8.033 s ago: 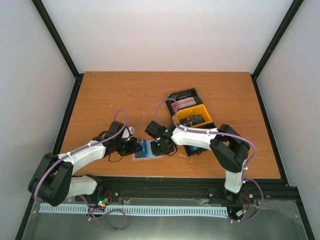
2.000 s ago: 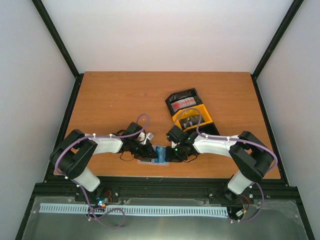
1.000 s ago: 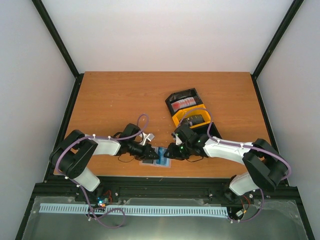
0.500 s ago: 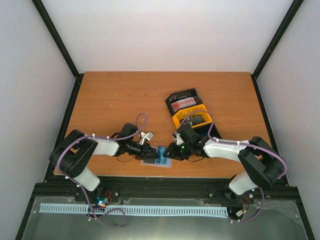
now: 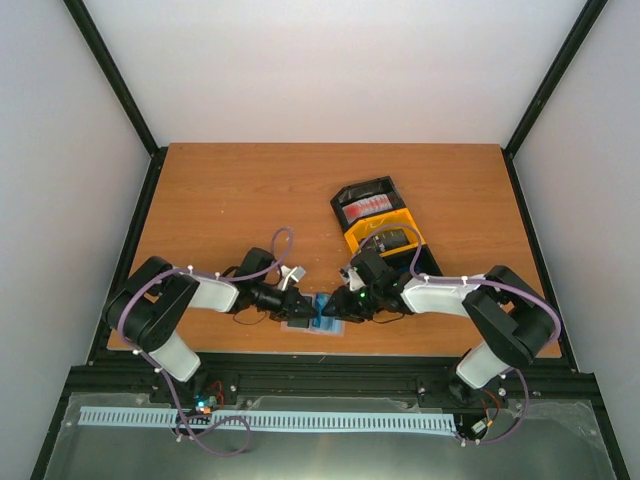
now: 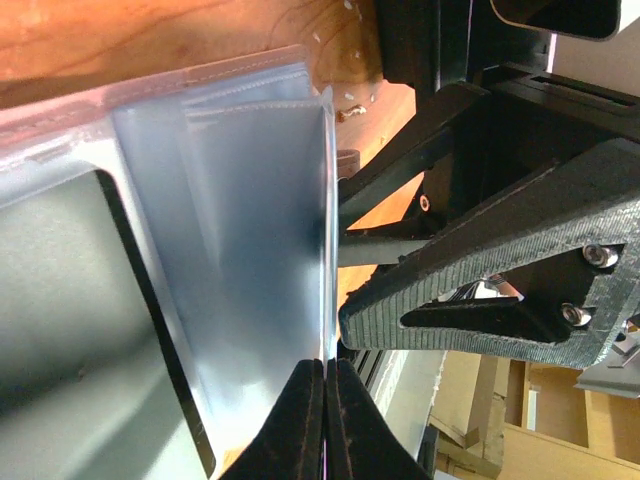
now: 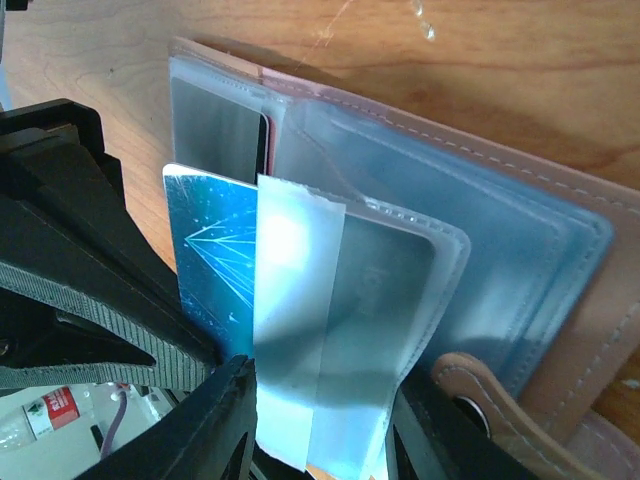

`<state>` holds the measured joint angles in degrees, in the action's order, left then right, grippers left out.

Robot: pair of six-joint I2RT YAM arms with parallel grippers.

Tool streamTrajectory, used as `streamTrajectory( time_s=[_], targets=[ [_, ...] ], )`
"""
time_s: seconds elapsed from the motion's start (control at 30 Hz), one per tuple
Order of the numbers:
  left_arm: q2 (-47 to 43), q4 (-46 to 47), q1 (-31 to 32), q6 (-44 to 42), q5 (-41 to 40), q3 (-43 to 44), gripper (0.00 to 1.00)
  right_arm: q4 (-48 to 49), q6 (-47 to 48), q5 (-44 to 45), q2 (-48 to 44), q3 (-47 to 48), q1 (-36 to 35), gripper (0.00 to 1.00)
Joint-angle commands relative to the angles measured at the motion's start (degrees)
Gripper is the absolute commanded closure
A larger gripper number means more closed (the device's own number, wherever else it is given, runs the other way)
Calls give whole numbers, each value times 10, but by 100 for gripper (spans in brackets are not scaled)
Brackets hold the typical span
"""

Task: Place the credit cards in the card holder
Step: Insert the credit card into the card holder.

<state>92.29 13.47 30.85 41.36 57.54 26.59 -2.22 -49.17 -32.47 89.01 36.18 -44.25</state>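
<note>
Right wrist view gave you the best look. The card holder [image 7: 560, 300] lay open on the table [image 7: 500, 80], with a tan-brown stitched border outside and pale see-through pockets inside. A blue card [image 7: 212, 262] with fine white lines sat partly under one clear pocket, one end bare. The right gripper [image 7: 320, 405] straddled the near edge of that card and pocket. From that angle you could not tell whether its jaws were clamped on the card or merely set either side of it. In the left wrist view the left gripper [image 6: 324, 385] had its jaws pressed together on a thin clear sheet of the holder, holding it up on edge.

From above, the holder sat near the front edge of the table between the two grippers. The black-and-yellow tray [image 5: 340, 205] stood apart, farther back to the right, with red cards [image 5: 367, 205] lying in its far compartment.

You should have judged the card light, stiff and slick. It was best taken by a short edge with its flat faces between the jaws, since it would skate on the film if pushed askew. The pocket film looked soft and floppy and would likely buckle or close if let go, so a hold near its open lip suited it. The holder itself seemed light enough to slide on the wood unless pinned.
</note>
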Motion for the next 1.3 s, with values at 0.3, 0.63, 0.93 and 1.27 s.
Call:
streamTrajectory(
  time_s=[0.3, 0.63, 0.93, 1.27],
  targets=[
    [24, 0, -3, -15, 7, 6, 97, 63, -10, -35, 10, -14, 5, 65],
    [10, -86, -3, -57, -15, 36, 76, 69, -12, -28, 4, -16, 5, 68],
    [-4, -166, -3, -78, -51, 58, 55, 90, -15, -44, 17, -16, 5, 68],
    [-2, -183, -2, -86, -52, 71, 52, 138, -19, -94, 40, -13, 5, 67]
  ],
)
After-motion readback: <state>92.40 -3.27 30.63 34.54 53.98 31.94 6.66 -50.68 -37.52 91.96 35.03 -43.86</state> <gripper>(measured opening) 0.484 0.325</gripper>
